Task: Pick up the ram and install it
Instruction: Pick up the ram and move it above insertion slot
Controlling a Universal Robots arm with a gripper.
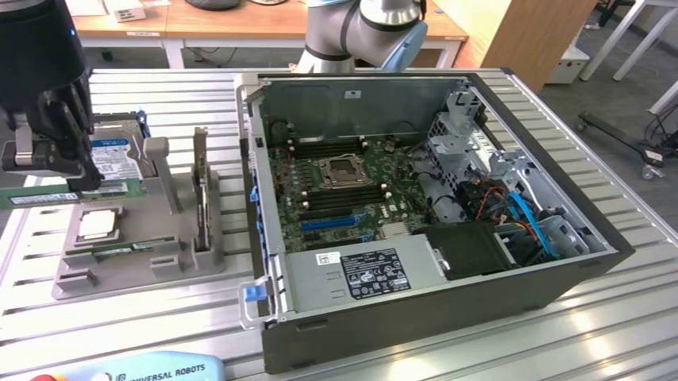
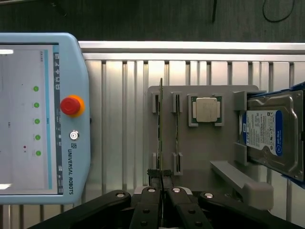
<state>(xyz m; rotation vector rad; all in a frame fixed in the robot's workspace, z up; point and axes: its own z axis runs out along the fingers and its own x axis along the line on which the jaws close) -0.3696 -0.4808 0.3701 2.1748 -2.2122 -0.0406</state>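
Wrist view showed the fingers clamped on the ram, held above the grey holder on the table. Pick-up looked done; installing was not, with the motherboard well apart.

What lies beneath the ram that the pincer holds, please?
The grey holder lies beneath the ram, which the shut pincer grips; the strip of holder under the ram's edge is hidden.
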